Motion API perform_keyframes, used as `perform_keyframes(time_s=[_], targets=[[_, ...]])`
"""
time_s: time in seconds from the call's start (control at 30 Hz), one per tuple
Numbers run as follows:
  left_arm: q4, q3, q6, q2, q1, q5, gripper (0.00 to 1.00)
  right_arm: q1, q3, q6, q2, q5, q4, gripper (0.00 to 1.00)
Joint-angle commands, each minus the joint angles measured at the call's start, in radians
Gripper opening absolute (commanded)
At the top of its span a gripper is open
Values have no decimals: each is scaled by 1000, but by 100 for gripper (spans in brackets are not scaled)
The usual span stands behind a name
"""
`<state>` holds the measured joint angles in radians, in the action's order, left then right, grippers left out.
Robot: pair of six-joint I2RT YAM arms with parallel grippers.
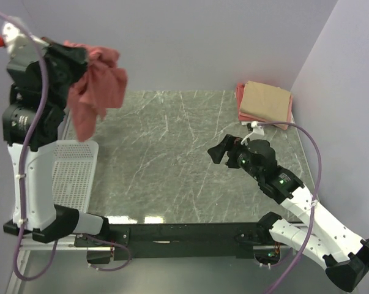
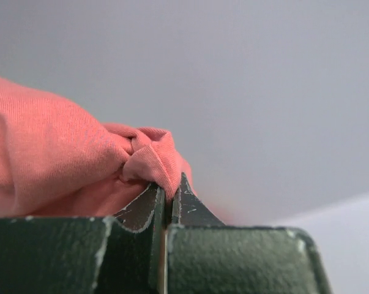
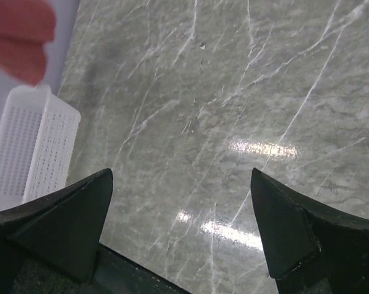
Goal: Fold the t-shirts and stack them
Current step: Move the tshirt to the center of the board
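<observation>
1. My left tool (image 2: 167, 197) is pinched almost closed on a fold of the salmon-red t-shirt (image 1: 97, 86). In the left wrist view its jaws stand with only a thin slit between them, and a knot of cloth bulges just over their tips.
2. My left arm is raised high at the far left corner. The salmon-red t-shirt hangs from it in a crumpled bunch, clear of the worktop (image 1: 184, 153).
3. The lowest tip of that shirt dangles above the far end of the white mesh basket (image 1: 74, 174).
4. The basket sits at the left edge of the worktop, its long side running away from me.
5. My right tool (image 3: 181, 174) is spread wide and holds nothing. Between its jaws I see only the green marbled worktop with a few bright reflections.
6. From above, my right tool is over the right half of the worktop and points left, toward the basket side.
7. A folded tan t-shirt (image 1: 267, 101) lies on top of a folded pink t-shirt (image 1: 240, 97) in the far right corner of the worktop. The pink one shows along the left and near edges of the stack.
8. My right tool is near that stack but apart from it.
9. In the right wrist view a blurred patch of the red cloth shows at the top left, above the basket.
</observation>
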<state>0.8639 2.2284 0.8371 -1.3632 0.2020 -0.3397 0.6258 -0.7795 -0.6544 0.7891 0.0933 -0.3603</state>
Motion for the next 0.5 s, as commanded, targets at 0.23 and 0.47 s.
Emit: perform_keyframes(time_s=[0.23,0.47], targets=[[-152,-59,-92,-117,387,-96,1,-3,-50,24,-5,101,14,100],[-249,-270,-58,-305,395,197,1,-1,20,58,-33,92,55,100]])
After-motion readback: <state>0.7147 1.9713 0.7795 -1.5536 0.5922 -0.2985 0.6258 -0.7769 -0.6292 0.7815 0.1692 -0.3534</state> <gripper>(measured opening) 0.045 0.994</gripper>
